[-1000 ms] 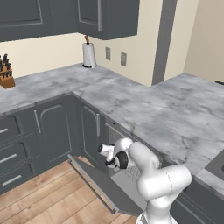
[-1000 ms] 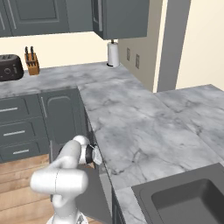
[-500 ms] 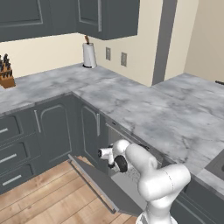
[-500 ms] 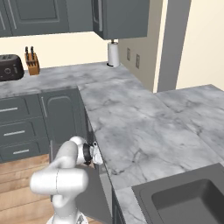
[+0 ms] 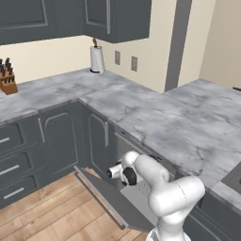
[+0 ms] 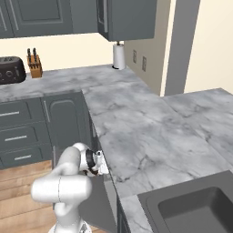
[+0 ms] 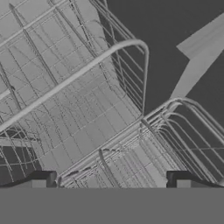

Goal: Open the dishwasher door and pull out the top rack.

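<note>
grey marble counter (image 5: 155, 117), dishwasher door (image 5: 110, 200) lying open; gripper (image 7: 111, 180) hanging wide apart, holding nothing, facing top rack (image 7: 87, 109); risking closing between wires and slipping.

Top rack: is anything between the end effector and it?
Nothing visible. In the hand view the end effector faces the light grey wire-grid top rack directly, fingers apart, and the dark grey dishwasher door is already folded down.
</note>
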Available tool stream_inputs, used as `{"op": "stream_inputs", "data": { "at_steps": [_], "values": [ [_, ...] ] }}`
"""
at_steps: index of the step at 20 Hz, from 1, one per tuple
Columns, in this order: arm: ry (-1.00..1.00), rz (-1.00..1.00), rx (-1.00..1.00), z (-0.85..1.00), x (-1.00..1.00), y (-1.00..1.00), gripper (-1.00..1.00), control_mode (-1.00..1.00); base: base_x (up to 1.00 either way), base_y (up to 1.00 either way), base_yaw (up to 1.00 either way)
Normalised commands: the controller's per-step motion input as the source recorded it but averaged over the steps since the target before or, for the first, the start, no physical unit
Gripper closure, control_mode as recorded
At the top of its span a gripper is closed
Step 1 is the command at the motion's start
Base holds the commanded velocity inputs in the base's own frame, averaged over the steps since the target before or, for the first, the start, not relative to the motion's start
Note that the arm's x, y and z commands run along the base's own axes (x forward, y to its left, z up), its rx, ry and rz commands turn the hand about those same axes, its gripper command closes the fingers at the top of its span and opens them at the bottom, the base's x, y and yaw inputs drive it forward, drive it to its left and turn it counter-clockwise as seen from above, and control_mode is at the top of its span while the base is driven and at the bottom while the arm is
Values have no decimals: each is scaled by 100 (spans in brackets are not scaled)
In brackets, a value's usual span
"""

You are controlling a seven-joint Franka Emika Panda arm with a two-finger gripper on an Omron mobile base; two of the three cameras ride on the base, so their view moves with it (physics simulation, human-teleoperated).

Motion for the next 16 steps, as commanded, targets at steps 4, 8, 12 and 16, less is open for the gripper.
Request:
{"op": "stream_inputs", "data": {
  "at_steps": [4,8,12,16],
  "values": [
    [-30,-25,-15,52,17,-7,-100,-100,0,0,0],
    [-25,-25,-10,95,0,0,-100,-100,0,0,0],
    [-8,-26,-7,89,-4,7,-100,-100,0,0,0],
    [0,-26,-1,21,-1,-1,-100,-100,0,0,0]
  ]
}}
